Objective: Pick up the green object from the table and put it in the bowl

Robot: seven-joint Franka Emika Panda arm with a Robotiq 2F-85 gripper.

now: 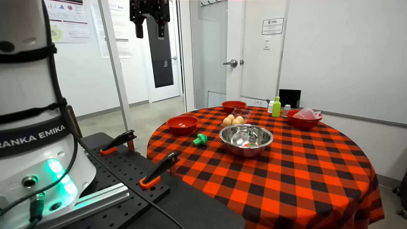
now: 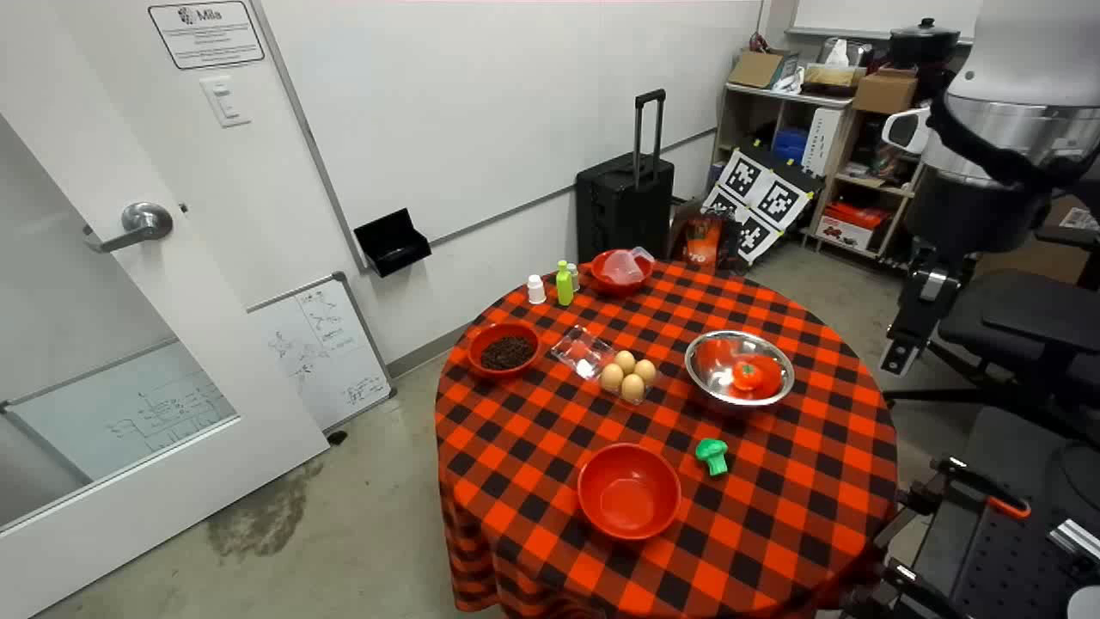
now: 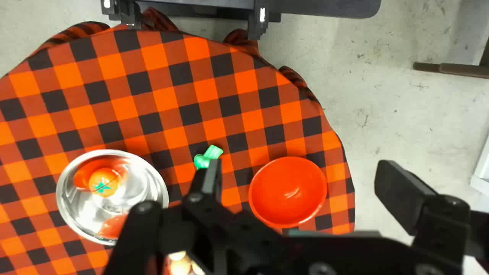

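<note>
End effector [image 1: 150,34] is released, jaws wide apart, grasping nothing. In the wrist view the broccoli [image 3: 210,154] lies on the worktop [image 3: 156,99] between 9 and 10 o'clock from the grip centre, long axis about 2–8, stem toward 2; the bowl [image 3: 139,179] sits between 8 and 9 from it. Judged: descent needs a shift toward 9–10 plus some rotation, that axis being oblique to the 9–3 jaw line.
</note>
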